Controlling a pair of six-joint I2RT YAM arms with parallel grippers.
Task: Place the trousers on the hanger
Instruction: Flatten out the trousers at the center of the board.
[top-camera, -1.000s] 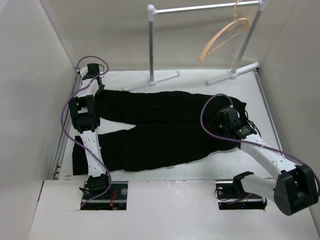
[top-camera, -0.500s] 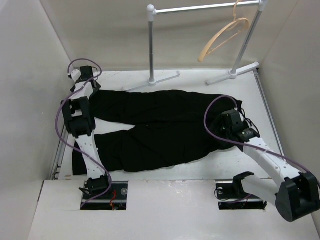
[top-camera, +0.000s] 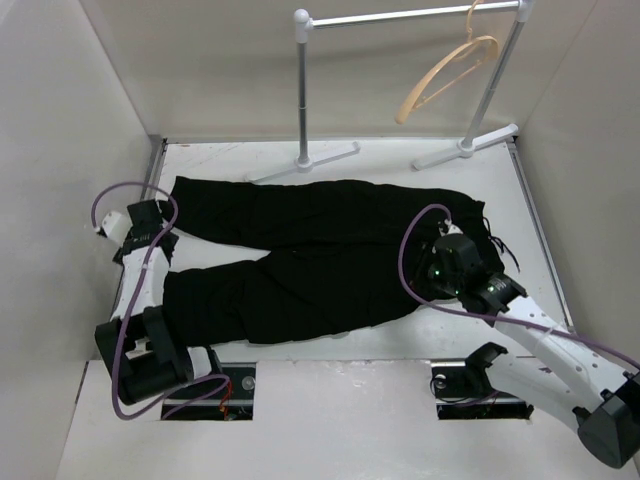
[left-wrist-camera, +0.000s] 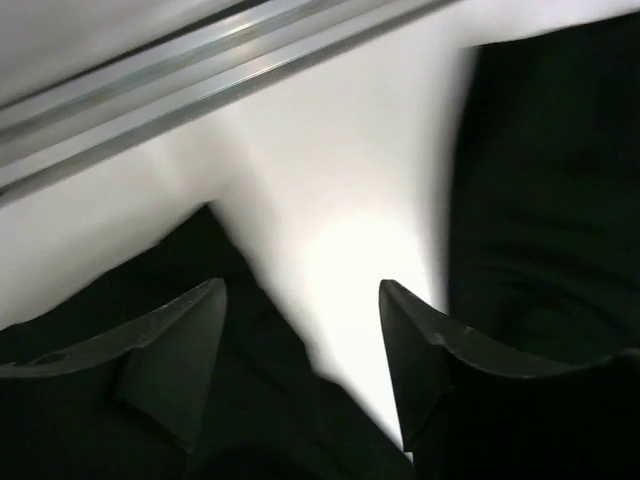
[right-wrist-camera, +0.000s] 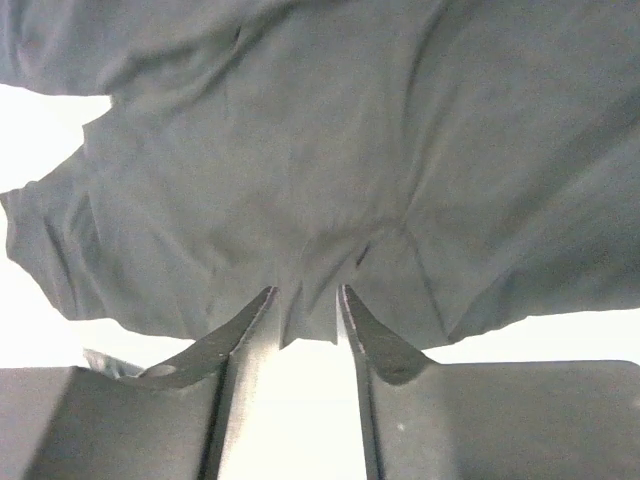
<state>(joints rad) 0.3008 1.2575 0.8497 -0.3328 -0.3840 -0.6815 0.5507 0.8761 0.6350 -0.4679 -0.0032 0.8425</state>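
Black trousers (top-camera: 320, 250) lie flat on the white table (top-camera: 390, 165), legs to the left, waist to the right. The tan hanger (top-camera: 445, 72) hangs tilted from the rail at the back right, away from both arms. My left gripper (top-camera: 155, 228) hovers at the leg ends; in the left wrist view it (left-wrist-camera: 300, 290) is open over bare table, with dark trousers cloth (left-wrist-camera: 540, 200) on either side and nothing between the fingers. My right gripper (top-camera: 432, 272) is at the near edge of the waist end. In the right wrist view its fingers are parted above the cloth's edge, holding nothing.
A white metal rail stand (top-camera: 302, 90) with two feet stands along the back of the table. White walls close in left, right and back. An aluminium strip (left-wrist-camera: 200, 70) runs along the table's left edge. Purple cables loop over both arms.
The left arm has swung from the back left corner toward the near side and its gripper has opened. The right gripper shifted slightly left and narrowed above the trousers' edge.
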